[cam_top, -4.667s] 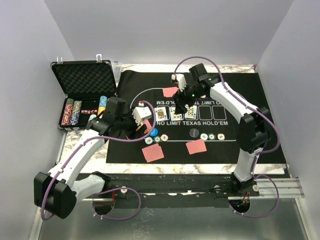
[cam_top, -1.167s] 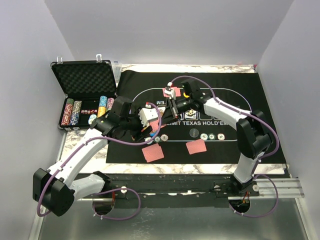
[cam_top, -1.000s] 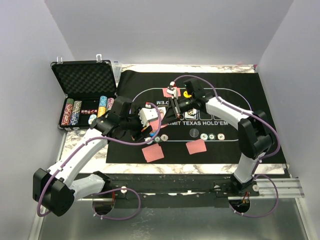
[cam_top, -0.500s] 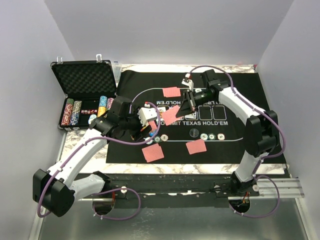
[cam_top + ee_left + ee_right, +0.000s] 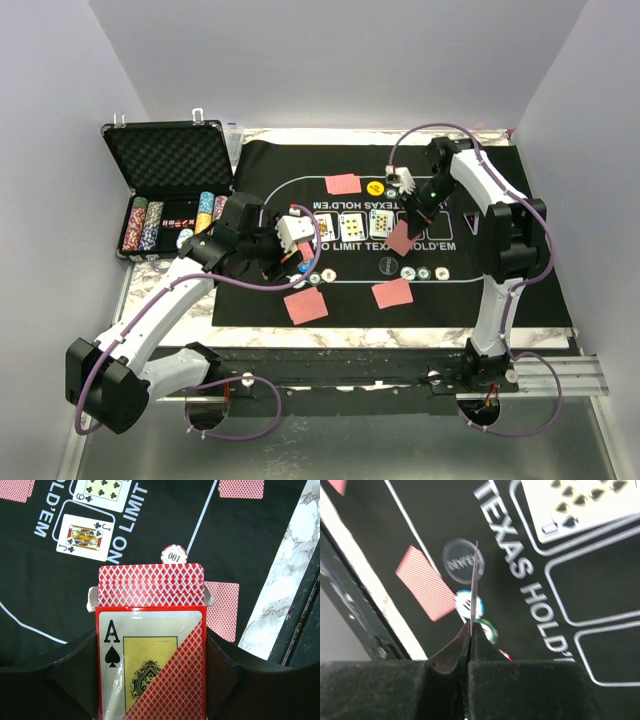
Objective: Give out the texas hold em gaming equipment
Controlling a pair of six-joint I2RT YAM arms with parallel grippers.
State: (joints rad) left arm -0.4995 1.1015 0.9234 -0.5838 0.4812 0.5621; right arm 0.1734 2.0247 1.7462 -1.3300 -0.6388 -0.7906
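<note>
My left gripper (image 5: 150, 672) is shut on the red-orange card box (image 5: 150, 665), which shows an ace of spades, and red-backed cards (image 5: 151, 584) stick out of its open top. In the top view this box (image 5: 291, 234) hangs over the mat's left side. My right gripper (image 5: 471, 630) is shut on one red-backed card (image 5: 474, 580), seen edge-on. From above, that card (image 5: 400, 238) hangs over the mat's printed boxes, below the right gripper (image 5: 412, 208). Three face-up cards (image 5: 350, 222) lie in the row. Striped chips (image 5: 424, 273) lie below.
Red-backed cards lie at the far side (image 5: 343, 184), near left (image 5: 305, 305) and near middle (image 5: 392, 292). A yellow button disc (image 5: 375, 187) sits by the far card. The open black case (image 5: 170, 160) with chip stacks stands at the left. A 100 chip (image 5: 174, 555) lies beyond the box.
My right gripper has drawn a red-backed card away from the box and carried it to the right over the mat. The left arm and box have stayed put.
</note>
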